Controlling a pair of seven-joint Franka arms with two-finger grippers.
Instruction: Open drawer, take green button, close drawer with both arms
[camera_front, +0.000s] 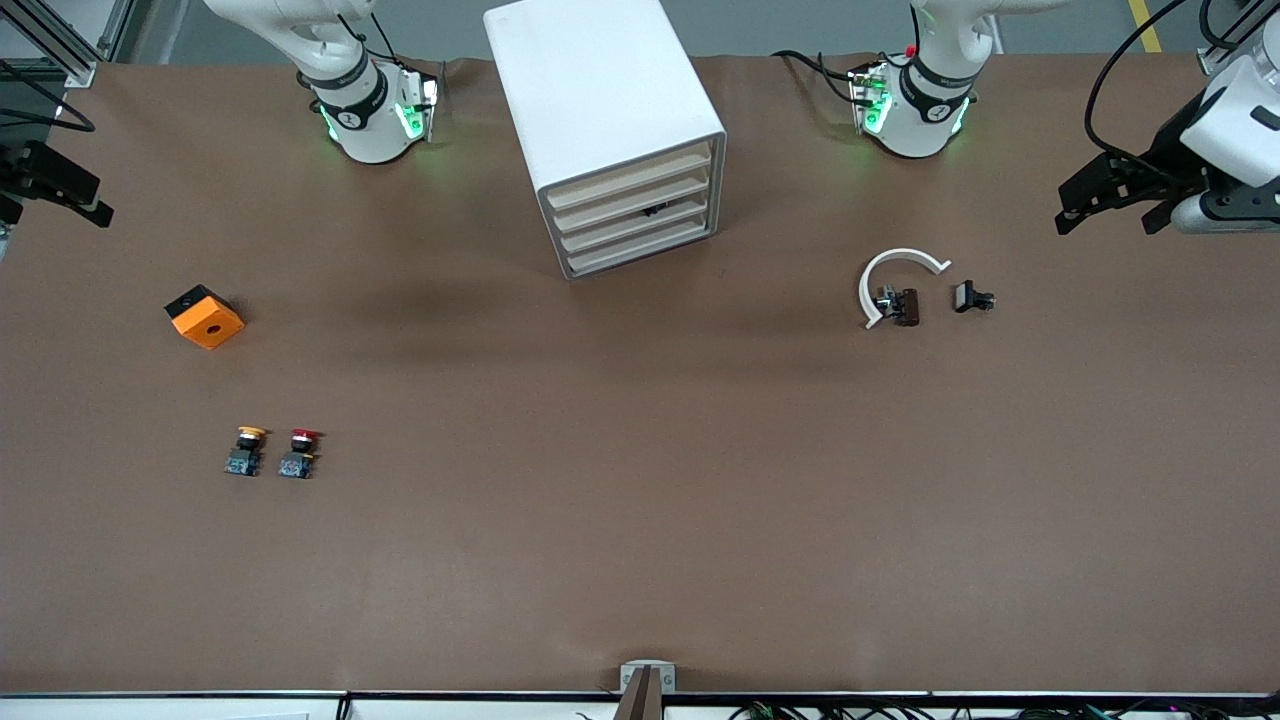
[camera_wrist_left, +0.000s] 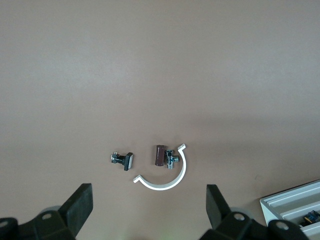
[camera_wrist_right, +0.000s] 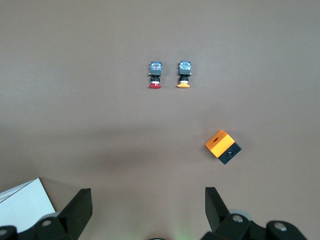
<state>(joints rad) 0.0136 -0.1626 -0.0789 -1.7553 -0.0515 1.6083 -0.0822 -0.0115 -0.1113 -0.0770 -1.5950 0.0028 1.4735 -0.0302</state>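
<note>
I find all drawers shut, left gripper (camera_front: 1110, 205) and right gripper (camera_front: 60, 190) spread, empty, waiting at the table ends. Green button unseen, presumably inside cabinet (camera_front: 610, 130); picking the wrong drawer risks delay.

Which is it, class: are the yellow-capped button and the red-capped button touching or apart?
Apart. The right wrist view shows bare brown table between the yellow-capped button and the red-capped button; the front view shows the same gap.

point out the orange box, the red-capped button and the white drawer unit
orange box (camera_front: 206, 320): front view, on its orange top face
red-capped button (camera_front: 298, 455): front view, mid body
white drawer unit (camera_front: 597, 85): front view, on its top panel
</note>
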